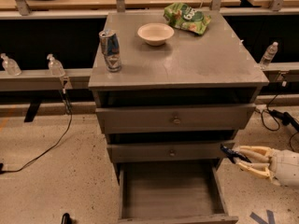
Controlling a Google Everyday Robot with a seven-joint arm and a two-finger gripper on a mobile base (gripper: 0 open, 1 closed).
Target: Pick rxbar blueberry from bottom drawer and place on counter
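Observation:
The bottom drawer (170, 190) is pulled open and its visible floor is bare. My gripper (237, 157), with pale fingers, is at the right of the cabinet, level with the middle drawer front and just outside the open drawer's right wall. It is shut on the rxbar blueberry (229, 152), a small dark bar that sticks out left from the fingertips. The counter (205, 55) is the grey top of the cabinet, well above the gripper.
On the counter stand a drink can (110, 50) at the front left, a white bowl (155, 33) and a green chip bag (189, 17) at the back. Plastic bottles (55, 65) stand on ledges on both sides. Cables (275, 118) lie on the floor.

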